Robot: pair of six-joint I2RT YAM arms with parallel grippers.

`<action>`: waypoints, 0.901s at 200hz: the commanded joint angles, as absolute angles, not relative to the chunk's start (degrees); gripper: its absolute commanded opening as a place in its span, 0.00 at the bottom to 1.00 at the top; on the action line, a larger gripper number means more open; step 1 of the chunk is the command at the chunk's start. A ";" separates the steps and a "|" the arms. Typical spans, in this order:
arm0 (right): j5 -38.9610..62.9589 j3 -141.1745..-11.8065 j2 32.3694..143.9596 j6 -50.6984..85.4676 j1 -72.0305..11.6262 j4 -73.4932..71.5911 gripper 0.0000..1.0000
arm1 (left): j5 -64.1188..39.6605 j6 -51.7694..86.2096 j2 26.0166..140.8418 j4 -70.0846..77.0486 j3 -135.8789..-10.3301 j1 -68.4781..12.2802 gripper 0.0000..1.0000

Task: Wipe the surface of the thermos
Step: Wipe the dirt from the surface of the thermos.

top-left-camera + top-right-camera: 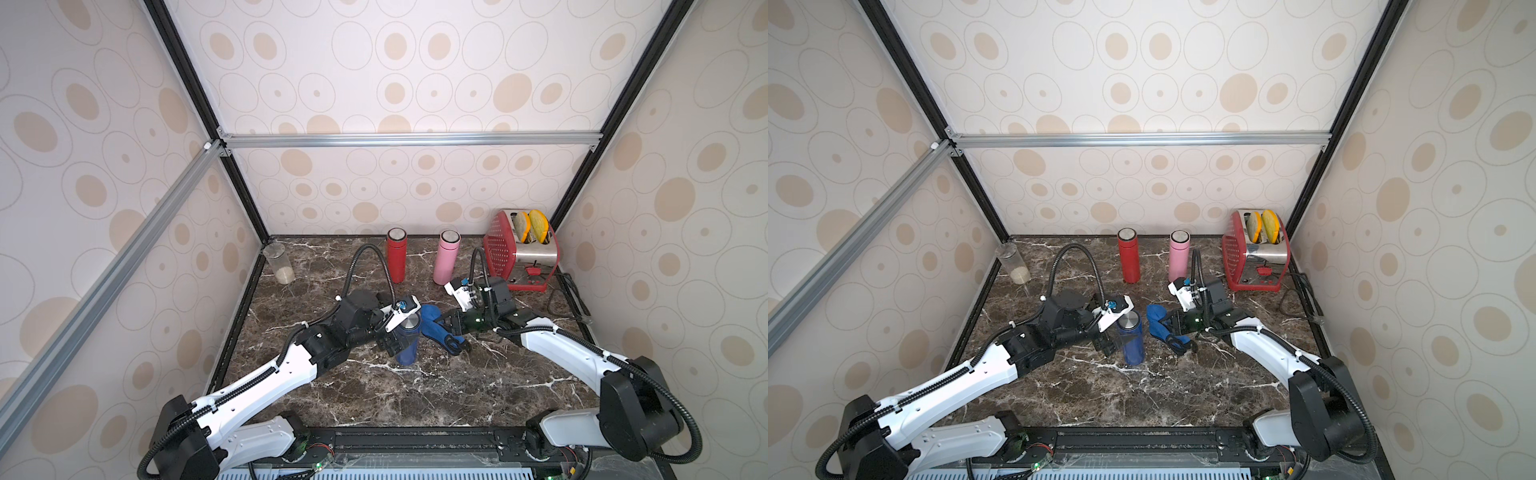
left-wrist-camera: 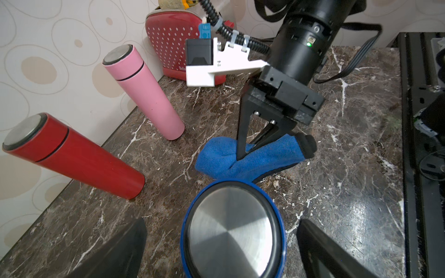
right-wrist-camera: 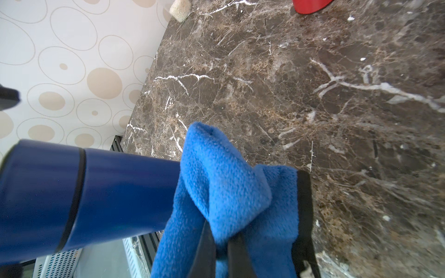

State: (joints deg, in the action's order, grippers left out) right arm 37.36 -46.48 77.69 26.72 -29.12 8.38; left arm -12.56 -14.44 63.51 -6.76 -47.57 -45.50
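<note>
A dark blue thermos (image 1: 406, 351) (image 1: 1131, 340) with a steel lid (image 2: 231, 231) stands upright mid-table. My left gripper (image 1: 395, 345) (image 2: 221, 255) is open, its jaws on either side of the thermos near the top with a gap on each side. My right gripper (image 1: 444, 325) (image 1: 1173, 326) (image 3: 221, 243) is shut on a bunched blue cloth (image 1: 432, 328) (image 2: 228, 158) (image 3: 228, 183). The cloth is just clear of the thermos body (image 3: 96, 192) on the side away from my left arm, its lower end trailing on the table.
A red thermos (image 1: 396, 255) and a pink thermos (image 1: 445, 257) stand at the back. A red toaster (image 1: 519, 249) holding bread sits back right, its black cable (image 1: 565, 299) along the right edge. A clear jar (image 1: 279, 264) stands back left.
</note>
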 commanded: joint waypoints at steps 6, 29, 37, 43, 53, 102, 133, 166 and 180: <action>37.52 -46.05 75.81 26.10 -28.67 9.37 0.00 | -11.77 -11.22 61.94 0.69 -43.86 -45.53 0.99; 36.89 -46.14 75.41 25.92 -28.72 10.34 0.00 | -12.10 -9.82 62.23 5.85 -40.36 -45.55 0.99; 36.83 -46.11 75.26 25.91 -28.68 10.58 0.00 | -11.98 -9.23 62.37 8.51 -38.77 -45.54 0.99; 36.66 -46.05 75.16 25.82 -28.67 10.87 0.00 | -11.89 -9.01 62.40 10.50 -37.57 -45.53 0.99; 36.61 -45.88 74.90 25.88 -28.73 11.07 0.00 | -11.60 -8.64 62.58 13.55 -35.88 -45.60 0.99; 35.69 -45.35 74.34 25.33 -28.63 12.52 0.00 | -11.16 -7.31 64.11 28.20 -28.46 -45.57 0.99; 35.64 -45.75 74.45 25.06 -28.58 13.17 0.00 | -10.35 -6.30 66.53 37.39 -24.92 -45.54 0.99; 35.76 -46.05 75.21 24.82 -28.65 13.44 0.00 | -11.21 -5.20 69.31 46.21 -22.93 -45.53 0.99; 35.78 -46.05 75.23 24.79 -28.65 13.69 0.00 | -11.47 -4.68 70.35 49.56 -22.34 -45.53 0.99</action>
State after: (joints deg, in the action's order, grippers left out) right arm 35.68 -45.78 75.20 26.02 -29.02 12.56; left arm -11.03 -6.44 69.25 38.48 -22.87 -45.50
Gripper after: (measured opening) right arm 0.070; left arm 0.992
